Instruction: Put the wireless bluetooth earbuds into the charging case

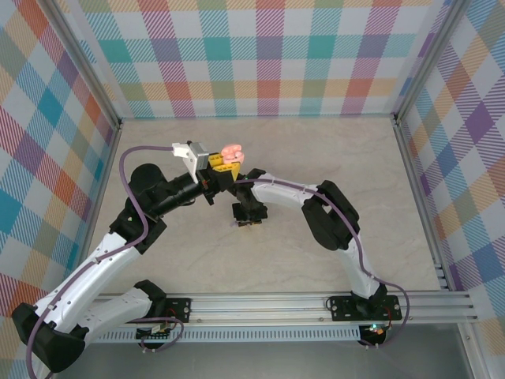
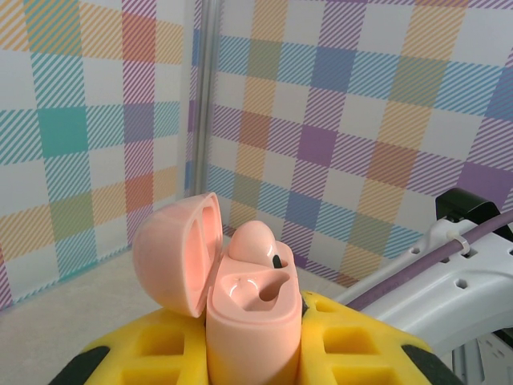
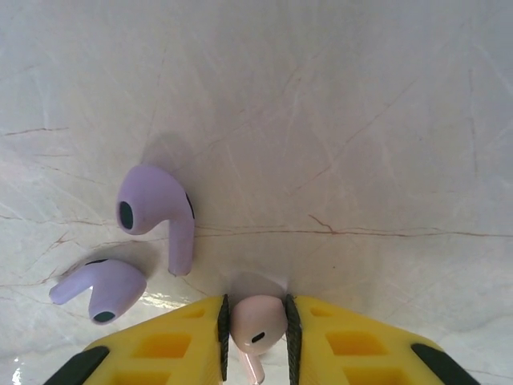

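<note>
Within the right claw [image 3: 255, 309], a pink earbud [image 3: 258, 327] (lilac earbuds [image 3: 152, 210] nearby)

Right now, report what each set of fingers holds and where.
Left fingers clamp the open charging case by its lower body. Right fingers pinch a pink earbud by the sides of its head.

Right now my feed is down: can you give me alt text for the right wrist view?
A pink earbud is pinched between the two yellow fingers of the right tool at bottom centre, with the pale marbled table beyond. To its left, an upper lilac earbud and a lower lilac earbud lie loose on the table, clear of the tool.
</note>
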Robot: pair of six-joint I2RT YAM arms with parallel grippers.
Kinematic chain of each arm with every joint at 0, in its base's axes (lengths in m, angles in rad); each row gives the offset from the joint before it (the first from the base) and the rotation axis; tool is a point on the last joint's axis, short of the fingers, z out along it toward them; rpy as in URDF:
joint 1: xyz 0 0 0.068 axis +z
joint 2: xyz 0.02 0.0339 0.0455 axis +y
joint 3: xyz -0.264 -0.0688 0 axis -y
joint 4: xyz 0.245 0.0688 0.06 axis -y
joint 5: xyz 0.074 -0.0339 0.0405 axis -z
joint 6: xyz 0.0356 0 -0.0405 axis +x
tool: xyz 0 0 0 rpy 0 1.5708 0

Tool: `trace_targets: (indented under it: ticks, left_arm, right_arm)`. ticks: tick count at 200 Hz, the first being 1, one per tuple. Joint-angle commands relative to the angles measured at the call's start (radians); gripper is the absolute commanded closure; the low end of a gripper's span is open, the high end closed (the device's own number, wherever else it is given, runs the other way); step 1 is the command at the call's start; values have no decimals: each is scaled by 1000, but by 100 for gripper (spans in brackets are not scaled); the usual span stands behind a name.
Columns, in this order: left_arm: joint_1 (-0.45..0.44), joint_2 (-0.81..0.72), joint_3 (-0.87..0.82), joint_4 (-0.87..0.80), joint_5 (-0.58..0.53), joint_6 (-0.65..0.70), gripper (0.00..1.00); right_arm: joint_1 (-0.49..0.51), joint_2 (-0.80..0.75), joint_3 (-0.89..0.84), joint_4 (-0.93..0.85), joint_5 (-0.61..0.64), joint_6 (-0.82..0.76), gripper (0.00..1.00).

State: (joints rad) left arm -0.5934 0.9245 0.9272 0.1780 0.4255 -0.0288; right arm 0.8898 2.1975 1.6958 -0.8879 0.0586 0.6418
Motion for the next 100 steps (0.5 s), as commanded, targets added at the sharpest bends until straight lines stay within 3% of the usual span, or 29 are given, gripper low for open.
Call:
trace_targets:
  ticks: [1,100]
  left_arm:
    - [-6,-8,0,26,10,7,79]
    - [-6,-4,3,27,20,-2,79]
  right_arm:
    - [-17,-17,-46,-40,51,-17,75]
    - [-164,-162,-252,17,75,-107,75]
